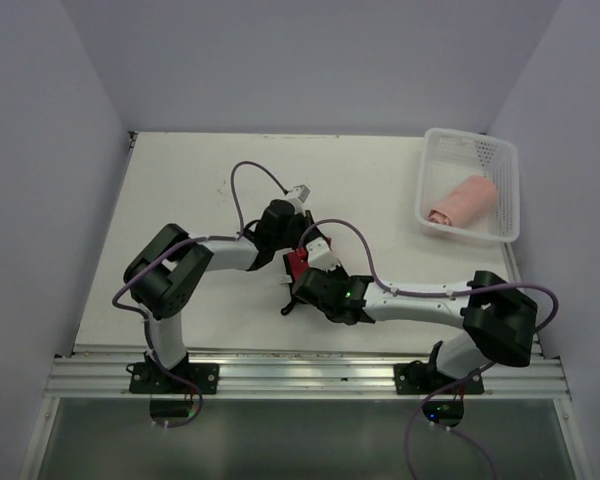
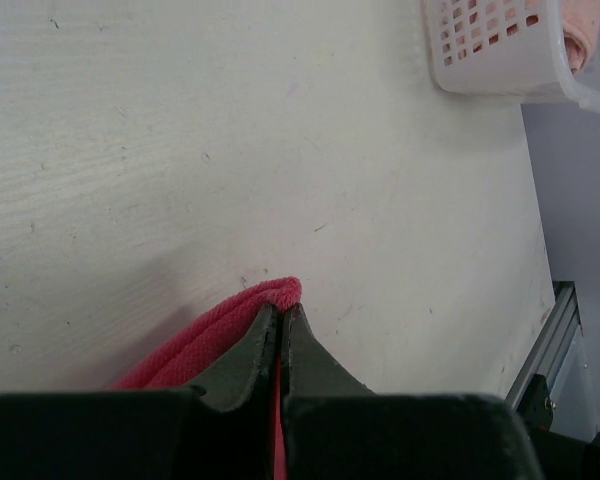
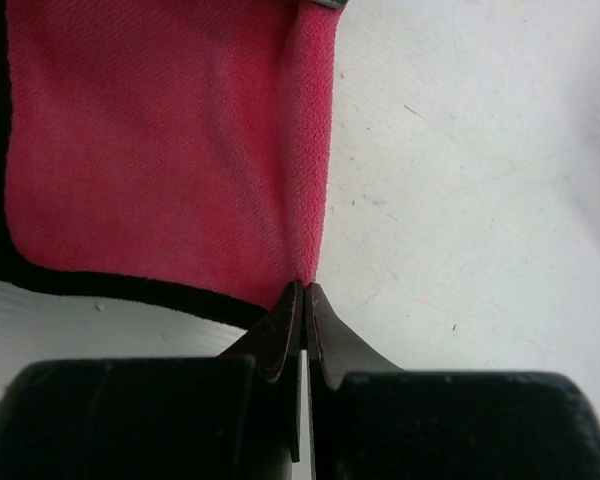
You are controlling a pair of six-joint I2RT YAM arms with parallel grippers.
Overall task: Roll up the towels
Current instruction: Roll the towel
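Nearest you in the overhead view: the aluminium rail (image 1: 310, 375) along the table's near edge, with both arm bases bolted to it.

- Left gripper (image 2: 281, 310): jaws together, clamped on a fold of the small red-faced cloth with dark trim (image 2: 215, 345). Red fabric shows between the fingers (image 2: 245, 360) and bulges out at their 10 o'clock side.
- Right gripper (image 3: 305, 290): jaws together as well. The tips pinch the lower end of a doubled-over edge of the red-faced cloth (image 3: 160, 150). The red face spreads away toward 11 o'clock, and the dark trim (image 3: 100, 285) runs along its lower border.
- From above, the red-faced cloth (image 1: 298, 263) sits just to the 6 o'clock side of the middle of the white table (image 1: 200, 180). It is mostly hidden between the two wrists. The left gripper (image 1: 292, 248) reaches it from 11 o'clock, the right gripper (image 1: 302, 274) from 5 o'clock.
- You'll find the salmon-pink terry towel (image 1: 465, 200) rolled into a cylinder, lying inside the white perforated plastic basket (image 1: 420, 195). The basket is at the table's 2 o'clock corner, well apart from both grippers.
- In the left wrist view the basket (image 2: 490, 50) is at 1 o'clock, with a bit of pink towel (image 2: 580, 30) showing over its rim.
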